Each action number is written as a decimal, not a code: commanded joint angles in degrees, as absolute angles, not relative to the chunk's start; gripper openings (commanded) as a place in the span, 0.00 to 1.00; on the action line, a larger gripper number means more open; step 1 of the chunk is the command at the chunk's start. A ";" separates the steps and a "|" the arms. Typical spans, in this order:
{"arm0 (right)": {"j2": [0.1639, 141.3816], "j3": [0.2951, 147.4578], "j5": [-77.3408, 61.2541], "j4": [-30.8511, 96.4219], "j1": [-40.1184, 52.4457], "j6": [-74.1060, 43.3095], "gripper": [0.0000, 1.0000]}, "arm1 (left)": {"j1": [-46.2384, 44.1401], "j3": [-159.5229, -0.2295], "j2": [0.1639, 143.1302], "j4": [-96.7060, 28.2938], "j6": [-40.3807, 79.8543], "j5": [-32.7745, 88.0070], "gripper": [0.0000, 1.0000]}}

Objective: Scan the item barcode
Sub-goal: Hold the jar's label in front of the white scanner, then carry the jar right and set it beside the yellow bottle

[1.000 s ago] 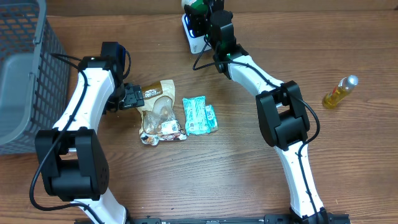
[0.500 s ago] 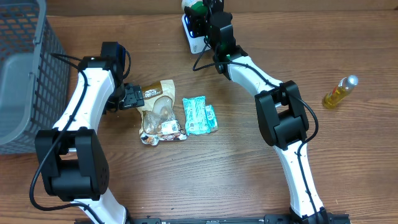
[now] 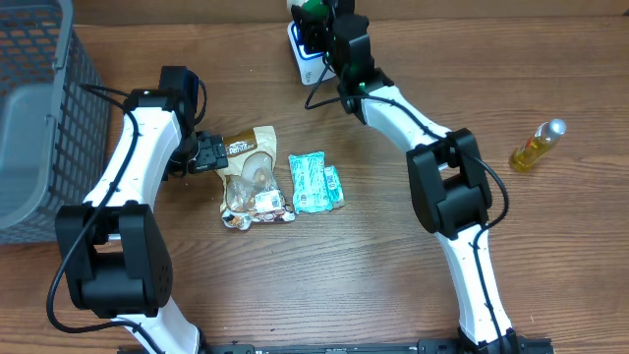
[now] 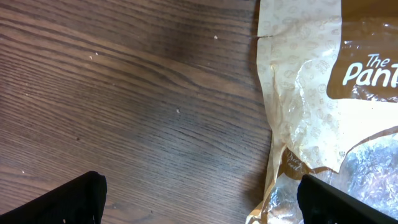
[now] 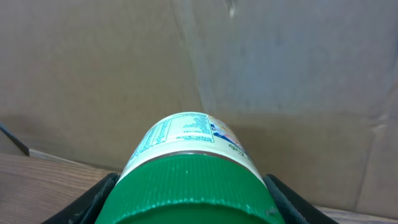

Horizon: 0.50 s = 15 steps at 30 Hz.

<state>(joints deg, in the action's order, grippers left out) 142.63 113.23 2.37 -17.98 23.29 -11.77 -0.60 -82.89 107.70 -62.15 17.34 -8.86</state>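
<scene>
table: brown wood | basket: grey mesh; far left edge | snack bag: tan and clear, crumpled; lying flat | teal packet: flat; just beside the bag's right | bottle: small, yellow liquid; standing upright, well apart at right

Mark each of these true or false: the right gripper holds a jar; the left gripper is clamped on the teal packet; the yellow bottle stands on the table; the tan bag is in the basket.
1. The right gripper holds a white jar with a green ribbed lid. True.
2. The left gripper is clamped on the teal plastic packet. False: it is open at the edge of the crinkled tan snack bag, and the packet lies beside that bag.
3. The small yellow bottle stands on the wooden table, away from both grippers. True.
4. The tan snack bag sits inside the grey mesh basket. False: it lies on the table.
</scene>
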 commanded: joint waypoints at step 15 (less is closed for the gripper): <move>117.64 114.39 2.96 26.79 20.93 -11.44 0.38 | -0.45 -83.72 108.09 -62.08 16.27 -9.41 1.00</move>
